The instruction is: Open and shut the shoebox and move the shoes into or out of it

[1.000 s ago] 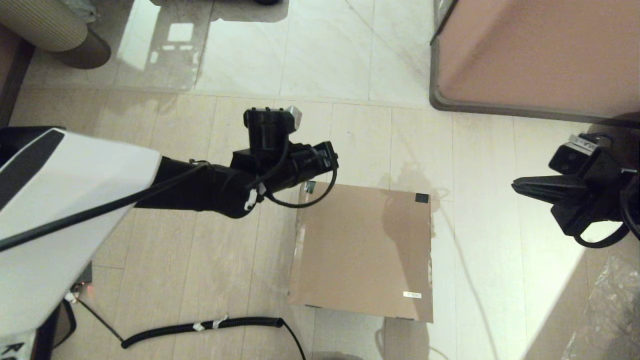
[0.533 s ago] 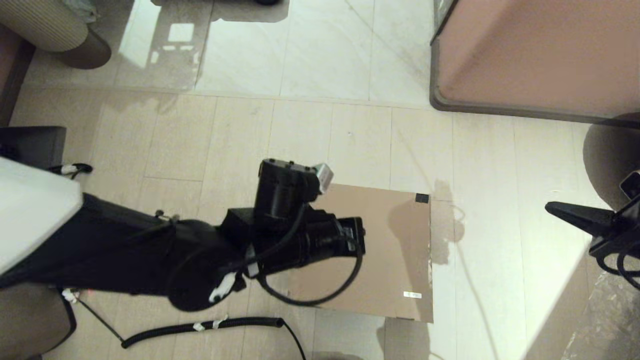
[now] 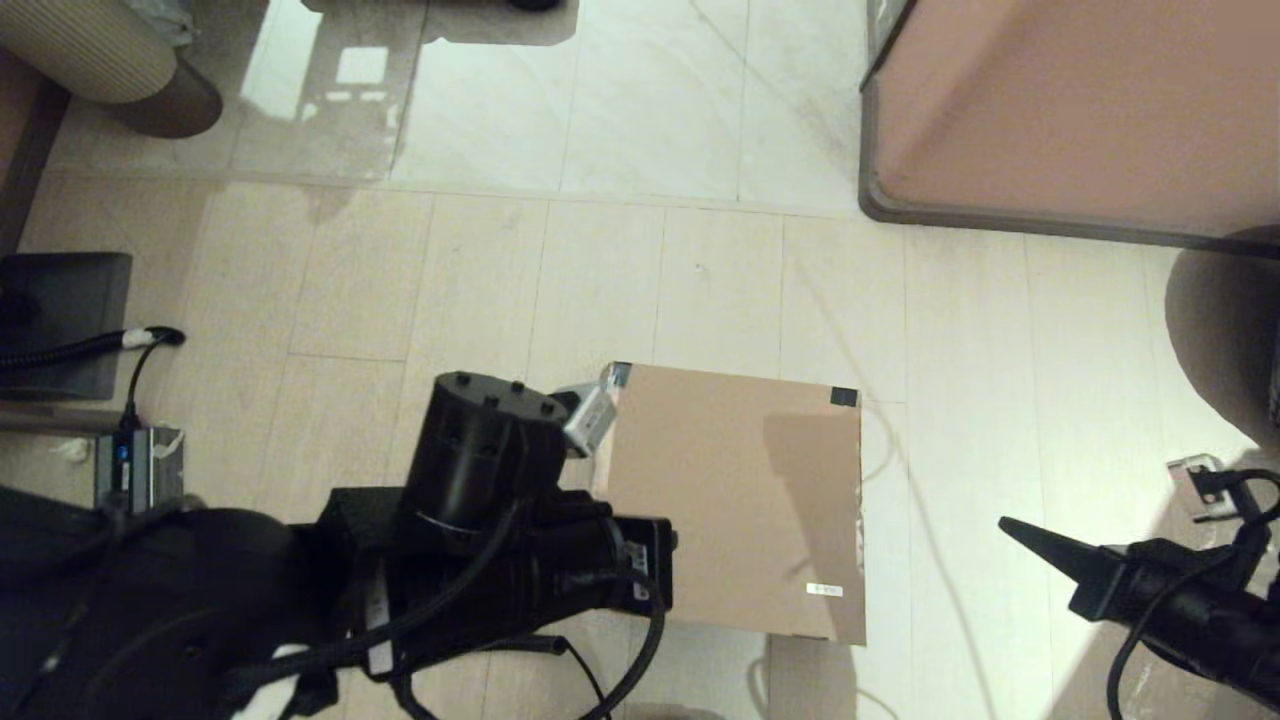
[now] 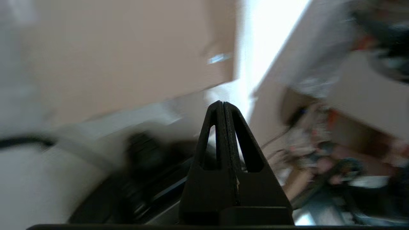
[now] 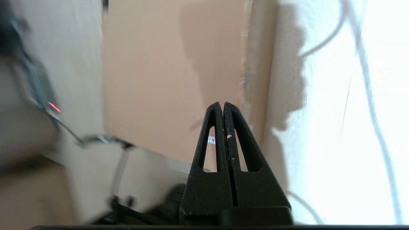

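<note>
Cardboard shoebox (image 3: 735, 500), flat lid down; both tapered black grippers pinched closed.

No text can be read; the small white sticker (image 3: 824, 590) on the shoebox (image 3: 730, 500) is too small.

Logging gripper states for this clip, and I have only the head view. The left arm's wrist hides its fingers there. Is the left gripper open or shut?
Observer: Shut. In the left wrist view the left gripper has its two black fingers pressed together with nothing between them.
Operator: And the right one? I see only a dark point from here.
Observer: The right gripper is shut and empty too. Its wrist view shows the fingers closed in front of the flat lid of the plain brown cardboard shoebox, with the small white sticker visible through a finger slot.
</note>
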Controlling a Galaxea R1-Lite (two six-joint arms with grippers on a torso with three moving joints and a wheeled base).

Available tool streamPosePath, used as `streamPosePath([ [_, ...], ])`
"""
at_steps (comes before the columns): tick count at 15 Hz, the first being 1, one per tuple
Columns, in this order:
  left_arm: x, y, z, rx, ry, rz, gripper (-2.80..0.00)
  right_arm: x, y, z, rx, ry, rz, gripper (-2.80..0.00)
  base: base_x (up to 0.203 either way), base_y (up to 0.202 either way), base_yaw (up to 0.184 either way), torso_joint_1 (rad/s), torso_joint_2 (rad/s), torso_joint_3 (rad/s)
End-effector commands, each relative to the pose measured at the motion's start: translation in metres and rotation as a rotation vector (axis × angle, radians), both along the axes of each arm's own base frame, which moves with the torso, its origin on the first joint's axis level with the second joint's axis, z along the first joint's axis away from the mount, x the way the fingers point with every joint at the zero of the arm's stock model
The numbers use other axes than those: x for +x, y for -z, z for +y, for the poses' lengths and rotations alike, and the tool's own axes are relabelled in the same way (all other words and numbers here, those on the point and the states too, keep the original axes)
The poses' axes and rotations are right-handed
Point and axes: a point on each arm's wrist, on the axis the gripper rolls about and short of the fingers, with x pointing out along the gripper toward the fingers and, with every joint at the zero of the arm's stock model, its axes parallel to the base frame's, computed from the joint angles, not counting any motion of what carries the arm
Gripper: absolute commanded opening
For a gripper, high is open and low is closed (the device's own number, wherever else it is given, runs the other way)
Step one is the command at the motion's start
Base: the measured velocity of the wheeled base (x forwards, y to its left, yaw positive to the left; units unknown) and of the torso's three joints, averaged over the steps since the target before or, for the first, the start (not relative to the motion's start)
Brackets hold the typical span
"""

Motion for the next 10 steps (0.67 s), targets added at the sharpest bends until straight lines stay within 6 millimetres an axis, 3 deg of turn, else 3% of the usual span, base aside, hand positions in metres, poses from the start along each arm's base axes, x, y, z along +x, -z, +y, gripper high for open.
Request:
streamPosePath([
  [1, -0.006, -0.002, 0.021, 0.028, -0.062, 0.006, -2.8, -0.009, -0.004, 0.039, -0.149, -0.055, -0.053, -2.8, 0.0, 0.0, 0.0, 0.0, 0.0, 0.0],
  [6, -0.022, 0.016, 0.111, 0.087, -0.305, 0.044, -2.8, -0.042, 0.002, 0.106, -0.43, 0.035, -0.069, -2.8, 0.0, 0.0, 0.0, 0.0, 0.0, 0.0],
  [8, -0.041, 0.032, 0.146, 0.134, -0.391, 0.066, -2.8, -0.049, 0.002, 0.112, -0.447, 0.128, -0.066, -2.8, 0.0, 0.0, 0.0, 0.0, 0.0, 0.0],
  [10, -0.061, 0.042, 0.162, 0.156, -0.409, 0.063, -2.8, -0.053, -0.008, 0.108, -0.398, 0.216, -0.091, -2.8, 0.0, 0.0, 0.0, 0.0, 0.0, 0.0],
])
